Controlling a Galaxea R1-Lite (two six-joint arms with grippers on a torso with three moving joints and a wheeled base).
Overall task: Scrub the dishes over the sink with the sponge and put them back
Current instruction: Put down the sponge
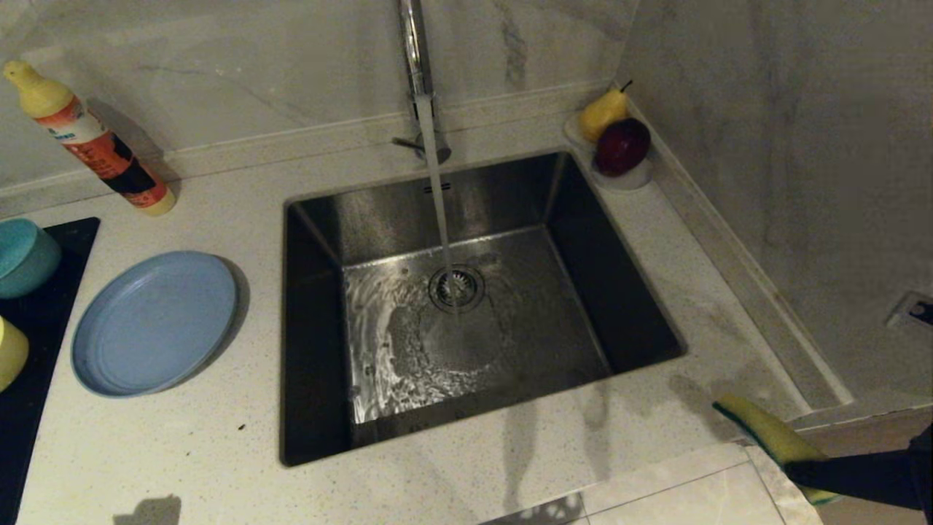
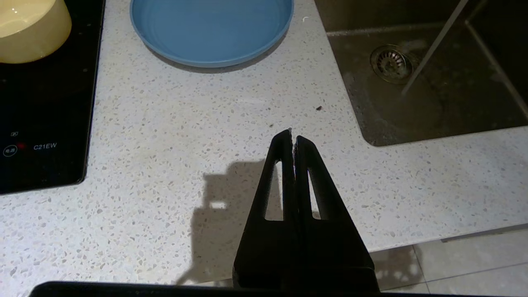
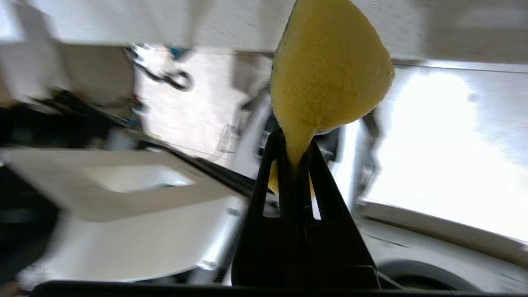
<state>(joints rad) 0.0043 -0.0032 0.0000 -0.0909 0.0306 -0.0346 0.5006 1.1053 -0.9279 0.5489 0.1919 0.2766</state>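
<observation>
Sponge (image 1: 765,430) pinched in right gripper (image 3: 295,156), off counter's right corner; plate (image 1: 154,322) lies far left across sink (image 1: 641,306). Left gripper (image 2: 293,138) nearer plate, clenched empty.

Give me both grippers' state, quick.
Left gripper: shut, empty, above the counter.
Right gripper: shut on the sponge.

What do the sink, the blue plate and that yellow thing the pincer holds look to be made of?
The sink looks like brushed stainless steel: grey, with dull streaky reflections. The blue plate seems matte plastic or a similar composite, showing even colour without gloss; ceramic cannot be ruled out. The sponge in the right pincer is porous yellow foam, squeezed thin where it is gripped.
</observation>
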